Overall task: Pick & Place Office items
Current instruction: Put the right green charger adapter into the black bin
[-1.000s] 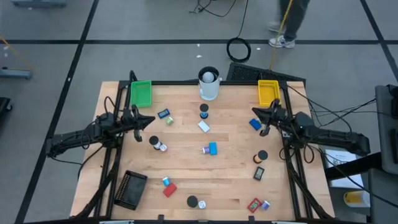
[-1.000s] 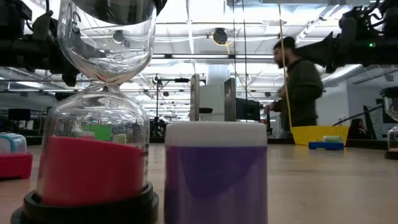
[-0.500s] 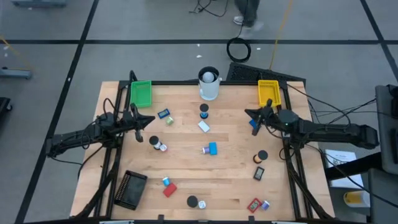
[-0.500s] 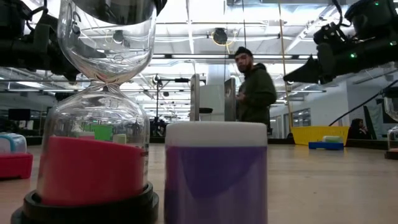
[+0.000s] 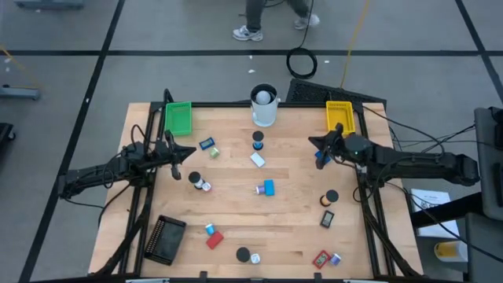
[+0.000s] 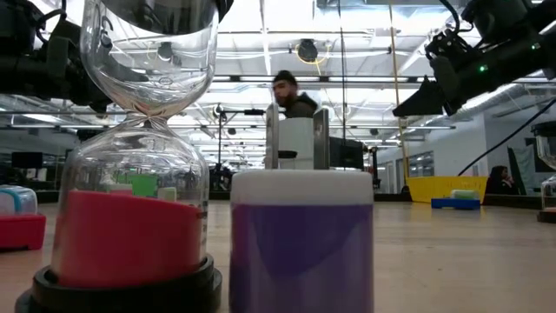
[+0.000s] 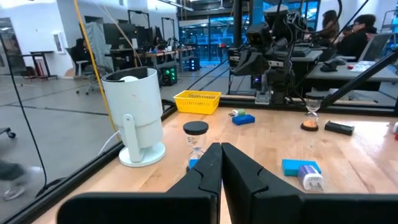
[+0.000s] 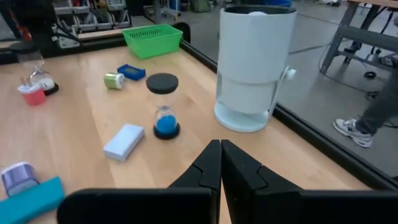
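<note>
The left gripper (image 5: 174, 152) is held above the wooden table (image 5: 236, 212), well to the left of the tall white cup (image 5: 264, 108) that stands at the table's far edge; its arm reaches in level from the table's left side, and in its own wrist view the two dark fingers (image 7: 208, 167) lie pressed together with nothing between them. The right gripper (image 5: 321, 145) is held aloft to the right of the white cup, just in front of the yellow mesh tray (image 5: 339, 116); its arm stretches in from the table's right side, and its fingers (image 8: 211, 163) are likewise closed tight on nothing. The office items lie scattered on the table, none touched by either gripper: a small hourglass with a black cap and blue sand (image 5: 257, 141) stands just in front of the white cup, a flat white block (image 5: 258, 159) lies just in front of the hourglass, a blue block (image 5: 269, 187) lies farther toward the front edge, and a red block (image 5: 214, 240) lies near the black tray (image 5: 164, 240) at the front left corner. A green mesh tray (image 5: 178, 118) sits to the left of the cup. No brand, label or writing can be read on any item. A person (image 6: 294, 97) shows behind the cup.
</note>
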You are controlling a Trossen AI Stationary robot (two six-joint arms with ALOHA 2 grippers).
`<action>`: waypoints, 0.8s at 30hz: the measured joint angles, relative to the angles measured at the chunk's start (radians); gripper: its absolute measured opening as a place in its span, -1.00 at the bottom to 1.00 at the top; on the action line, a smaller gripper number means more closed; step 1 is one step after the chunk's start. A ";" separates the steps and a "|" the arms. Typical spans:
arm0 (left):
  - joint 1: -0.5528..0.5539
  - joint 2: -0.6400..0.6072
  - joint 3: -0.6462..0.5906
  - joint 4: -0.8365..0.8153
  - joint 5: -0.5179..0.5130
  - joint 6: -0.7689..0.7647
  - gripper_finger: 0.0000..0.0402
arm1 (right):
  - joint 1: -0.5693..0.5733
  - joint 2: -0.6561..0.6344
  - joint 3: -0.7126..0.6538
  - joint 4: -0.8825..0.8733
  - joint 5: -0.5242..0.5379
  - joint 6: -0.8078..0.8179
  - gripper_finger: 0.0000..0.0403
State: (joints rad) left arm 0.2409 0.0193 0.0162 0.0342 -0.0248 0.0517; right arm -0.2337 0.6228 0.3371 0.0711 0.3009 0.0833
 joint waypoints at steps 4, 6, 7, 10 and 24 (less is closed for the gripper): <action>0.000 0.000 0.000 0.002 -0.002 0.000 -0.95 | 0.000 0.001 0.042 -0.091 0.013 0.017 -1.00; 0.000 0.000 0.000 0.009 -0.003 0.000 -0.95 | 0.000 0.001 0.068 -0.144 0.012 0.033 -1.00; 0.000 0.000 0.000 0.015 -0.003 0.001 -0.95 | 0.000 0.001 0.080 -0.171 0.013 0.040 -1.00; 0.000 0.000 0.000 0.035 -0.004 0.001 -0.95 | 0.000 0.007 0.117 -0.234 0.015 0.061 -1.00; 0.000 0.000 0.000 0.051 -0.013 -0.004 -0.95 | 0.000 0.103 0.220 -0.522 0.017 0.186 -0.99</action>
State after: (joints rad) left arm 0.2409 0.0193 0.0162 0.0849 -0.0374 0.0479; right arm -0.2338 0.7257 0.5571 -0.4514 0.3174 0.2697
